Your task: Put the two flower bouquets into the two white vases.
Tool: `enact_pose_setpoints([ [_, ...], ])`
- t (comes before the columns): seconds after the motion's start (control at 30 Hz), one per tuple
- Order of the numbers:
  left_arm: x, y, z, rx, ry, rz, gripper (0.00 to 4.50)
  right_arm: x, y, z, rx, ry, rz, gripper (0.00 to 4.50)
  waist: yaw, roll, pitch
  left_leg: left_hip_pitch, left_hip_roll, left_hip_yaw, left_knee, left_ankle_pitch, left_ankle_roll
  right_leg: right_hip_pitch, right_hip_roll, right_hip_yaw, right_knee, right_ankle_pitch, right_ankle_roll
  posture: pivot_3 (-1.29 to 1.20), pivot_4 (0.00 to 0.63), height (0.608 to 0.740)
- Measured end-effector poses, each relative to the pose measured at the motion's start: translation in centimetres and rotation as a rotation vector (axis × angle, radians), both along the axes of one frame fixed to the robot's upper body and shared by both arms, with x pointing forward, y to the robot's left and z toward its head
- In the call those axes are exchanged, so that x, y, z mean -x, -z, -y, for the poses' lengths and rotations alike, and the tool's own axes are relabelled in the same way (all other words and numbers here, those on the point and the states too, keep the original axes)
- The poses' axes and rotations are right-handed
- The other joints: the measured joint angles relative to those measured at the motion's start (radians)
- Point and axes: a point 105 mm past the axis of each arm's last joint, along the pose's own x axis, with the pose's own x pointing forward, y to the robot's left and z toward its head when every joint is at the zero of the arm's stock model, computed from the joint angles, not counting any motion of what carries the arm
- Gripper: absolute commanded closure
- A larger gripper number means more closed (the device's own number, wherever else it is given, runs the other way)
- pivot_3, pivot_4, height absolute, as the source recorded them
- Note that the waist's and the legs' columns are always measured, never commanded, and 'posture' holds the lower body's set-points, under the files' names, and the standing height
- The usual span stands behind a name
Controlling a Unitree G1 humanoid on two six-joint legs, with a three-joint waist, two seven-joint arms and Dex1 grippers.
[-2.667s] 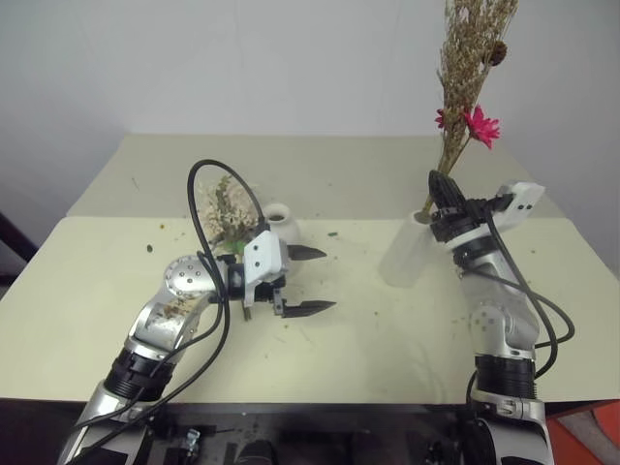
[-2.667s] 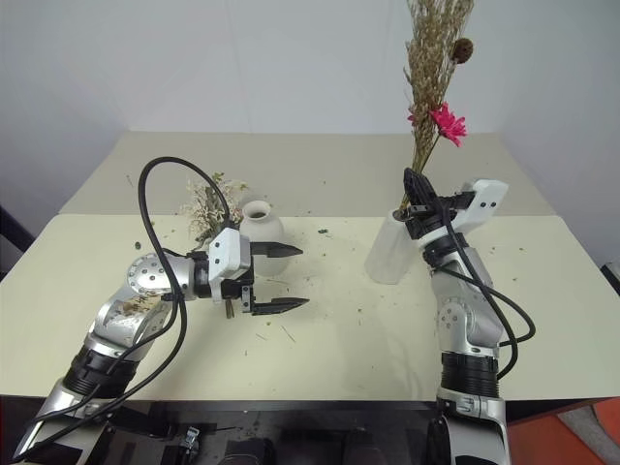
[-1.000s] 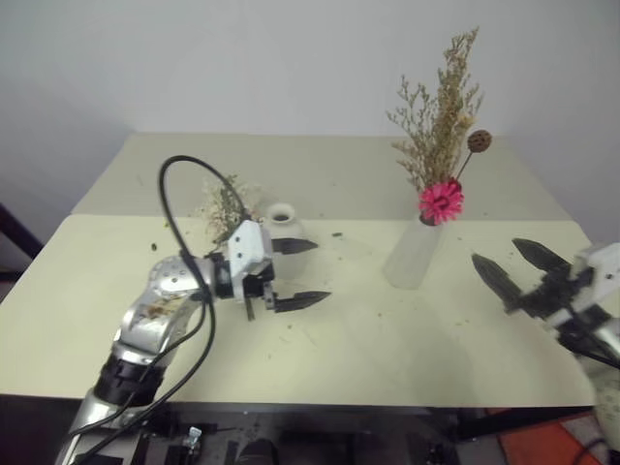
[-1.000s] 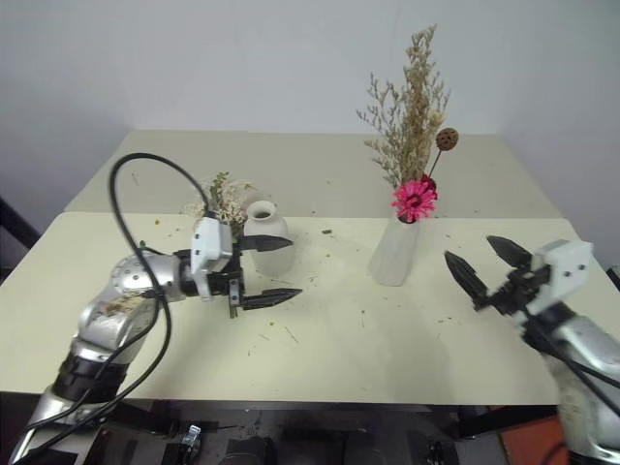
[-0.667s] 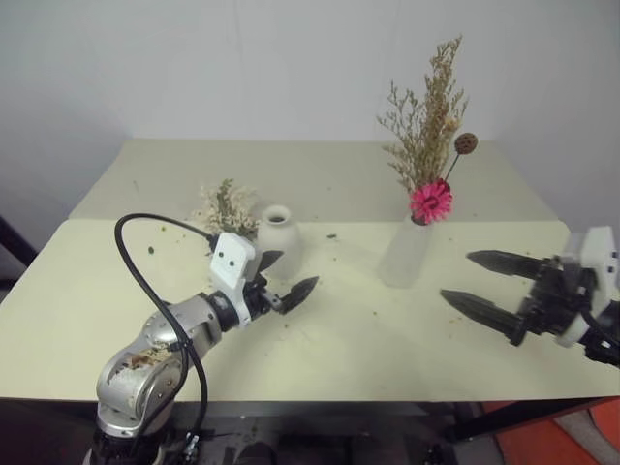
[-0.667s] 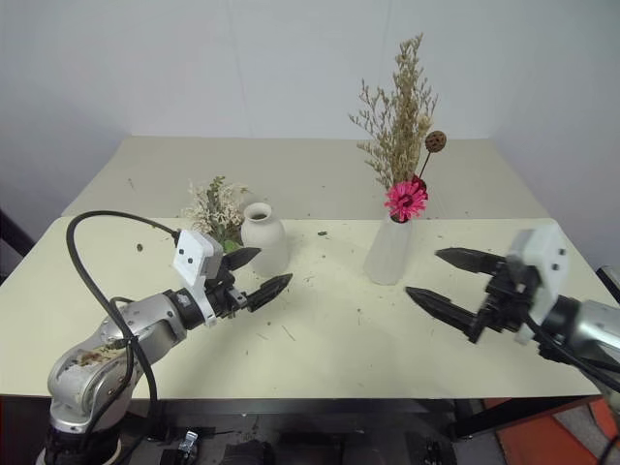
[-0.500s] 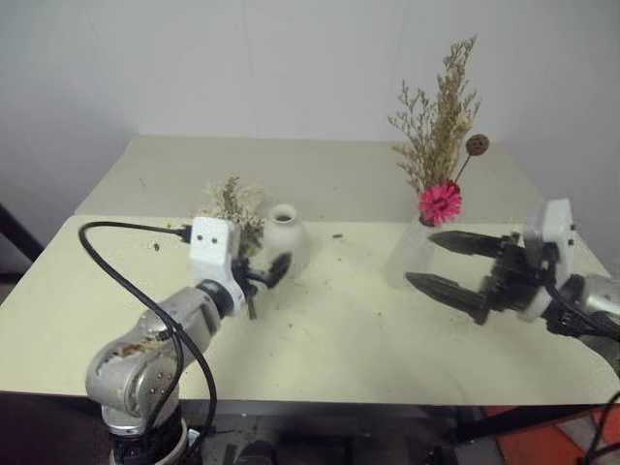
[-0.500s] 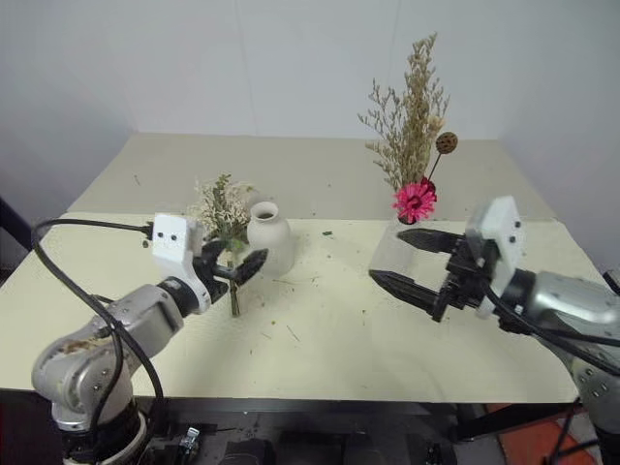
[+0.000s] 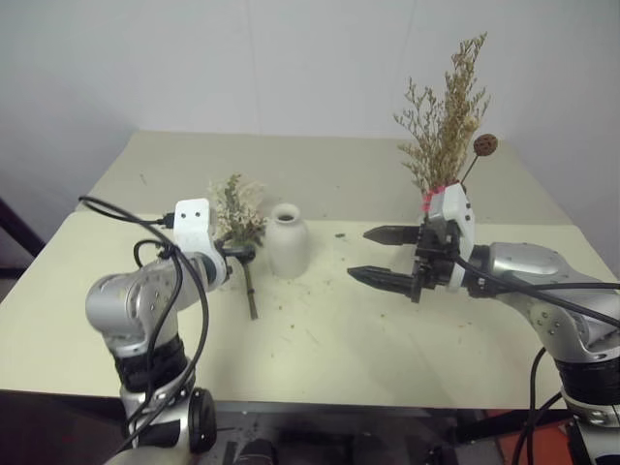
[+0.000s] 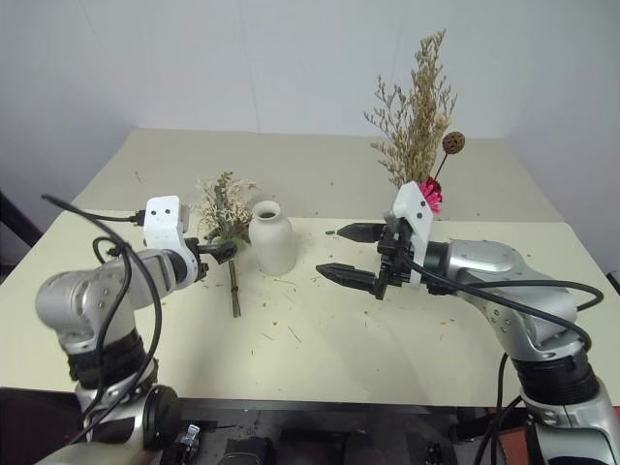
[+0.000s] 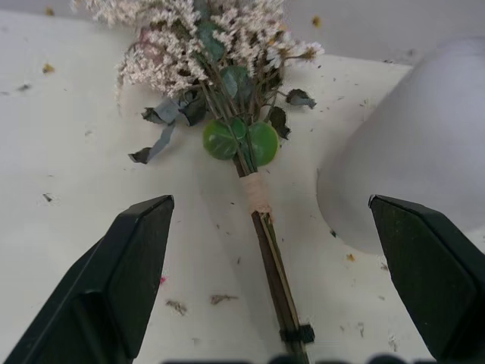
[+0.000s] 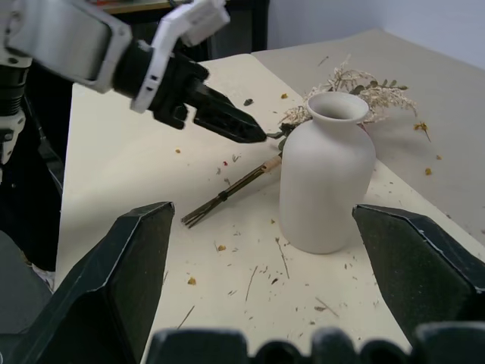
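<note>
The bouquet of cream sprigs and green leaves [image 11: 220, 45] lies flat on the table, its stem [image 11: 261, 220] running between the fingers of my open left gripper [image 9: 242, 254]. Right beside it stands the squat white vase [image 9: 287, 242], empty and upright. The taller bouquet of tan grasses [image 9: 448, 116] with its pink daisy [image 10: 433, 194] stands upright at the right; the taller vase under it is hidden behind my right hand. My right gripper [image 9: 383, 257] hangs open above the table, pointing at the squat vase [image 12: 327, 174], holding nothing.
Bits of dried plant litter the cream table [image 9: 320, 339] around the vase and the stem. A second table top [image 9: 320, 165] adjoins behind. A black cable [image 9: 145, 223] loops off my left arm.
My right arm has swung in from the table's right side to hover in front of the taller bouquet. My left gripper has turned and moved over the lying bouquet's stem. The left stayed open; the right has opened.
</note>
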Motion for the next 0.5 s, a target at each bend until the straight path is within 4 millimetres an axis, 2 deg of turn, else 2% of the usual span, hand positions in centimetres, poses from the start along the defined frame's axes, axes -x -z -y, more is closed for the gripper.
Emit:
enact_pose_setpoints([
  [0.23, -2.1, 1.7, -0.8, 0.036, -0.037, -0.115, 0.0, -0.7, 0.2, -0.4, 0.004, 0.016, 0.009, 0.02, -0.002, 0.0, 0.0, -0.009, 0.0, 0.0, 0.0, 0.002, -0.003, -0.012, 0.0, 0.0, 0.005, 0.005, -0.007, 0.0, 0.15, 0.74],
  [0.47, -3.6, 1.7, -0.2, 0.082, -0.016, -0.106, 0.0, -0.8, 0.3, -0.6, -0.001, 0.021, 0.008, 0.02, -0.004, 0.0, 0.0, -0.009, 0.0, 0.0, 0.0, 0.002, -0.003, -0.012, 0.0, 0.0, 0.004, 0.005, -0.007, 0.0, 0.15, 0.74],
  [0.5, -3.7, 1.8, -0.1, 0.087, -0.01, -0.11, 0.18, -0.8, 0.3, -0.6, -0.002, 0.023, 0.007, 0.01, -0.005, 0.0, 0.0, -0.009, 0.0, 0.0, 0.0, 0.002, -0.003, -0.012, 0.0, 0.0, 0.005, 0.005, -0.007, 0.0, 0.15, 0.74],
])
